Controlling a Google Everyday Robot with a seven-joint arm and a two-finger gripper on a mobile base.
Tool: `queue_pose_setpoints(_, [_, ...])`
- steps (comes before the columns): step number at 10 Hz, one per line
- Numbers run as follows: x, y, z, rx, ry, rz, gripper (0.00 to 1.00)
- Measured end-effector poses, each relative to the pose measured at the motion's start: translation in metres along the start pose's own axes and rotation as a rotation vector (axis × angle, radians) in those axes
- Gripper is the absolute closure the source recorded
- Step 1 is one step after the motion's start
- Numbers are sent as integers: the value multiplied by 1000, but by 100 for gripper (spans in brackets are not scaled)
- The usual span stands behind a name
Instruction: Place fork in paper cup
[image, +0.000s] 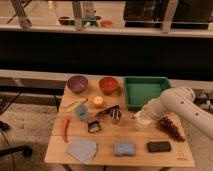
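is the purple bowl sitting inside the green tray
No, the purple bowl sits left of the orange bowl, apart from the green tray; the gripper is at the paper cup.

The camera is looking down on the whole bench (105, 151) from its front, fairly near; the hand (144, 114) is showing right of centre.

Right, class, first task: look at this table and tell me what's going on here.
A robot's white arm reaches in from the right over the wooden table. Its gripper is directly over the paper cup, which stands just in front of the green tray. The fork cannot be made out, so it is unclear whether it is in the cup yet. The purple bowl, orange bowl and metal cup stand apart from the arm.
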Motion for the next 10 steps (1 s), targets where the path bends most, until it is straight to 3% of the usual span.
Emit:
queue_pose_setpoints(4, [-3,-12,1,-1,7,-9,100])
queue_pose_setpoints(10, [8,-8,-11,9,16,5,100])
